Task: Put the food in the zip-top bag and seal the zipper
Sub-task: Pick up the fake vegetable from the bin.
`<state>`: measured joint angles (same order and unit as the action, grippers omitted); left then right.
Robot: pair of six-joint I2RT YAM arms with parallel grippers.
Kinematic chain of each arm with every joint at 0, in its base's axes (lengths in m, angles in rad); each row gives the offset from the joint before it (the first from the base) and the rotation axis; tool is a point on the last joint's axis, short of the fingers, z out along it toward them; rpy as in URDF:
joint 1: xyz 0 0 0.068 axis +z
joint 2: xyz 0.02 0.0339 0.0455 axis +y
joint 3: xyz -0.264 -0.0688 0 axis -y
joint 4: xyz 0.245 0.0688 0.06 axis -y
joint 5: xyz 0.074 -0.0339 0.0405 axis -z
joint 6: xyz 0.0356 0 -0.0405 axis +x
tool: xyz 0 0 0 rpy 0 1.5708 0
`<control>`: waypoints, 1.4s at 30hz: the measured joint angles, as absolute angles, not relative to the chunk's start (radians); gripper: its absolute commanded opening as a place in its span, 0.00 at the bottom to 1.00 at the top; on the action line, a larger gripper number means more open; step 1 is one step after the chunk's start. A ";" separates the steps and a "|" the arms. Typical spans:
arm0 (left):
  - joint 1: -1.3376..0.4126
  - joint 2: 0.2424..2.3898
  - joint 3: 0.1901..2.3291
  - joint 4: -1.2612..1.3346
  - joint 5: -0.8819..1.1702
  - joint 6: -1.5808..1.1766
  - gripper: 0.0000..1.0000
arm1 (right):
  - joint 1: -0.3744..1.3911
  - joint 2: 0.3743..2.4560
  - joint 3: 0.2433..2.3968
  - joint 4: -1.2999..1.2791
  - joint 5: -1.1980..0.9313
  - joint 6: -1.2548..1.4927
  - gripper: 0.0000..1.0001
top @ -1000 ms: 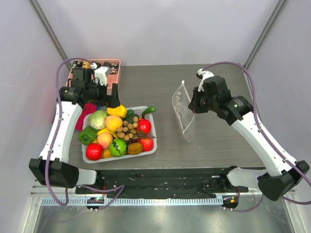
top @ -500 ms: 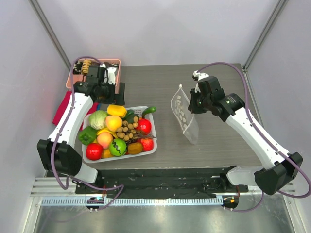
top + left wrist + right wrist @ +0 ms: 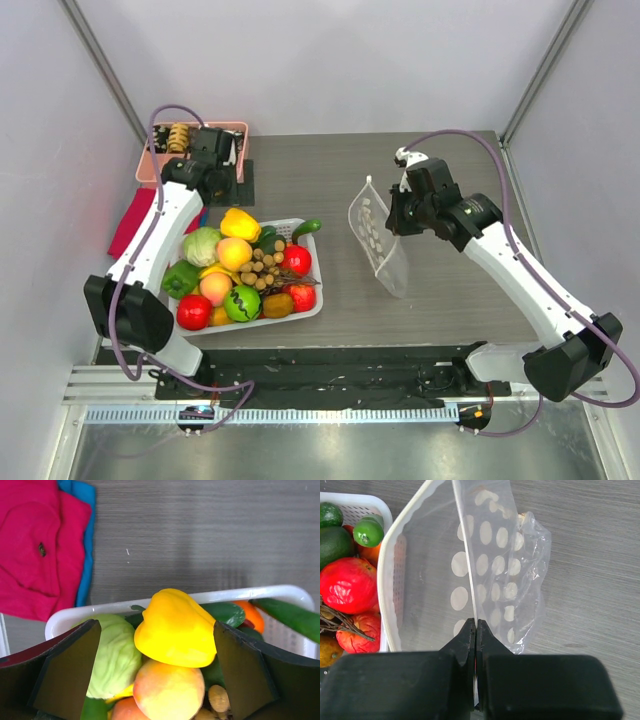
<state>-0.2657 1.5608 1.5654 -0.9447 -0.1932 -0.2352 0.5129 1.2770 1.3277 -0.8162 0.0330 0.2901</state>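
**A:** Well, from above, the right gripper (image 3: pixel 395 215) is pinching the clear, white-dotted zip-top bag (image 3: pixel 378 240) and holding it up to the right of the white slotted basket (image 3: pixel 321 290). The left gripper (image 3: pixel 243 192) is hovering at the basket's far edge.

**B:** And the food (image 3: pixel 242 303)?

**A:** It's all lying in the basket, with the glossy yellow pepper (image 3: pixel 240 224) sitting on top.

**B:** Left wrist?

**A:** The fingers are standing wide apart, holding nothing and framing that pepper. It's looking light, hard and slick, so I'd be gripping across its broad shoulders. The fingers are hiding the basket's sides.

**B:** Right wrist?

**A:** The jaws are pressing fully together on one bag wall. The film is sagging and floppy. The zipper (image 3: pixel 409 505) is blending with the basket's rim, so I'm struggling to separate them.
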 measured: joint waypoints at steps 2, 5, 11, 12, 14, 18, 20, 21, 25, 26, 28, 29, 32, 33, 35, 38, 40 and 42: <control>-0.270 1.560 1.591 -0.963 -0.223 -0.297 1.00 | 0.513 1.277 1.323 -0.816 0.031 0.290 0.01; -0.273 1.560 1.599 -0.988 -0.237 -0.391 1.00 | 0.513 1.277 1.314 -0.815 0.028 0.290 0.01; -0.273 1.558 1.587 -1.039 -0.236 -0.574 1.00 | 0.513 1.277 1.301 -0.815 0.020 0.290 0.01; -0.273 1.558 1.583 -1.046 -0.236 -0.600 1.00 | 0.513 1.277 1.301 -0.815 0.020 0.290 0.01; -0.273 1.562 1.581 -1.060 -0.235 -0.638 1.00 | 0.513 1.277 1.301 -0.815 0.020 0.290 0.01; -0.273 1.590 1.581 -1.074 -0.231 -0.706 1.00 | 0.513 1.277 1.296 -0.815 0.017 0.290 0.01; -0.273 1.616 1.581 -1.076 -0.223 -0.733 1.00 | 0.513 1.276 1.296 -0.815 0.016 0.290 0.01; -0.273 1.628 1.581 -1.076 -0.218 -0.744 1.00 | 0.513 1.276 1.296 -0.815 0.016 0.290 0.01; -0.273 1.670 1.582 -1.079 -0.204 -0.772 1.00 | 0.513 1.276 1.293 -0.815 -0.002 0.290 0.01; -0.273 1.679 1.582 -1.081 -0.199 -0.777 1.00 | 0.513 1.276 1.292 -0.815 -0.006 0.290 0.01; -0.273 1.696 1.582 -1.083 -0.190 -0.780 0.97 | 0.513 1.276 1.291 -0.815 -0.010 0.290 0.01; -0.273 1.702 1.582 -1.083 -0.184 -0.782 0.93 | 0.513 1.276 1.291 -0.815 -0.012 0.290 0.01; -0.273 1.712 1.582 -1.082 -0.162 -0.783 0.86 | 0.513 1.276 1.291 -0.815 -0.014 0.290 0.01; -0.273 1.713 1.582 -1.082 -0.155 -0.782 0.85 | 0.513 1.276 1.291 -0.815 -0.014 0.290 0.01; -0.273 1.713 1.581 -1.081 -0.143 -0.781 0.82 | 0.513 1.276 1.290 -0.815 -0.014 0.289 0.01; -0.273 1.713 1.581 -1.081 -0.130 -0.778 0.77 | 0.513 1.276 1.286 -0.814 -0.014 0.287 0.01; -0.273 1.713 1.581 -1.081 -0.121 -0.775 0.66 | 0.513 1.276 1.282 -0.813 -0.014 0.286 0.01; -0.273 1.713 1.584 -1.082 -0.113 -0.763 0.50 | 0.513 1.276 1.281 -0.813 -0.014 0.286 0.01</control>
